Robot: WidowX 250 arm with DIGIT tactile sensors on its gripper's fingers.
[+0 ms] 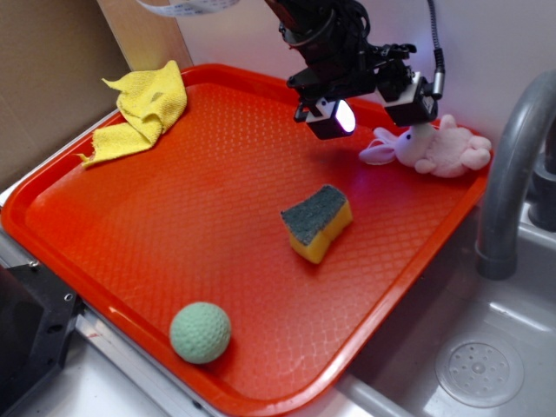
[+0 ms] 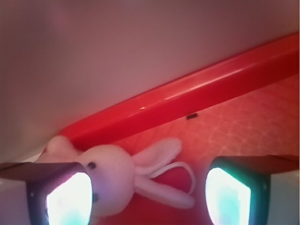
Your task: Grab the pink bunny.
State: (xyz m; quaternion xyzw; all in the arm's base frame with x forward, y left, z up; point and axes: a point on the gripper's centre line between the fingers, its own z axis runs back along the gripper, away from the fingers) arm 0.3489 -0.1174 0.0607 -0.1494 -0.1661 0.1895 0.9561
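The pink bunny [image 1: 443, 148] lies on its side in the far right corner of the red tray [image 1: 174, 217], its ears pointing left. My gripper [image 1: 373, 117] hovers just above and left of it, over the ears. In the wrist view the bunny [image 2: 112, 180] has its head right beside the left finger [image 2: 68, 199], and its ears and a white loop reach toward the right finger [image 2: 227, 197]. The gripper [image 2: 147, 199] is open, with a wide gap, and grips nothing. The bunny's body is mostly hidden behind the left finger.
A yellow sponge with a dark scrub top [image 1: 317, 221] sits mid-tray, a green ball [image 1: 200, 332] near the front edge, and a yellow cloth [image 1: 143, 109] at the back left. The tray rim [image 2: 187, 93] and wall are close behind the bunny. A grey faucet [image 1: 508, 174] and sink [image 1: 478, 365] stand to the right.
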